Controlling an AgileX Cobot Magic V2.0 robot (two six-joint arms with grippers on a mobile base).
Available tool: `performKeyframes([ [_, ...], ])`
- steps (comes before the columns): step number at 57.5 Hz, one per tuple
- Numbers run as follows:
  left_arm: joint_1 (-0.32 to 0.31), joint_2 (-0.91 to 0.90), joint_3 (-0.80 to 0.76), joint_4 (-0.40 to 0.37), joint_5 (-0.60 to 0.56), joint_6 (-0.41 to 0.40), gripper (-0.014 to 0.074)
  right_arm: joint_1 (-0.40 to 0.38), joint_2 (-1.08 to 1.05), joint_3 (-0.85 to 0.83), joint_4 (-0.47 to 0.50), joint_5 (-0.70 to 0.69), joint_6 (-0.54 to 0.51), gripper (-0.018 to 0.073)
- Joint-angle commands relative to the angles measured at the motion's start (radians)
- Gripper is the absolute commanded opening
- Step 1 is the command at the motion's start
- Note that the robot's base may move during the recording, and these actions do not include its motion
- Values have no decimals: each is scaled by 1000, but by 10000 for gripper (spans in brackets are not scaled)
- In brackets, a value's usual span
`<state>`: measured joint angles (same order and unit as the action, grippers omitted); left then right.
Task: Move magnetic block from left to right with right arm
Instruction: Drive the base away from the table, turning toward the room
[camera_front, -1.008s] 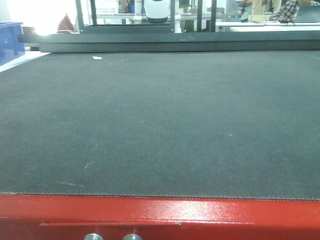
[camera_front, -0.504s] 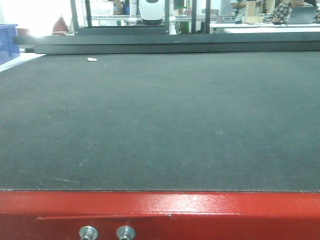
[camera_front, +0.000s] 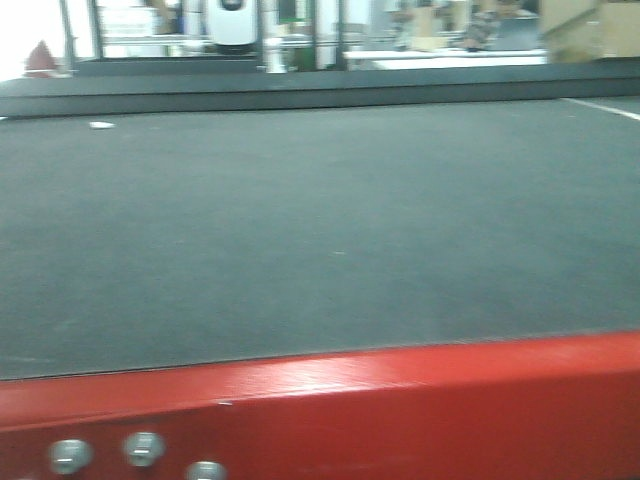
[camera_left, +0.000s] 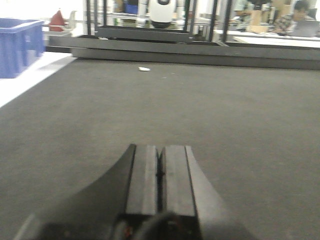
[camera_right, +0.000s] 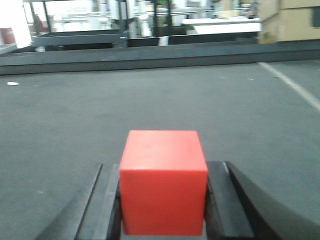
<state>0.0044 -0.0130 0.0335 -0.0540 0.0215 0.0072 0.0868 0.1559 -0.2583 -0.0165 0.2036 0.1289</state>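
Dark grey felt-like cloth for table mat (camera_front: 320, 220): matt, fine rough weave, few pale specks. Red painted metal on front rail (camera_front: 420, 400): glossy, pale sheen along top edge. Bare silvery metal, shiny, on round studs (camera_front: 144, 448) in rail. Matt, smooth, unmarked faces on red cube (camera_right: 163, 200); material unclear. Black, matt, smooth, plastic-looking right gripper (camera_right: 163, 167). Same black matt finish on left gripper (camera_left: 160, 155), flat smooth inner faces. Blue plastic crate (camera_left: 17, 45), slight gloss. Brown cardboard box (camera_right: 295, 20), dull.
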Motion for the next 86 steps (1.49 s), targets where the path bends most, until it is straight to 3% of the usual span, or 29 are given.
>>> performKeyframes([
  [1,0,-13,7,-3,-78,-7,-126,-5,9,-28,-10,-86,-8,235],
  [86,0,-13,7,-3,-78,-7,-126,-5,9,-28,-10,-86,-8,235],
])
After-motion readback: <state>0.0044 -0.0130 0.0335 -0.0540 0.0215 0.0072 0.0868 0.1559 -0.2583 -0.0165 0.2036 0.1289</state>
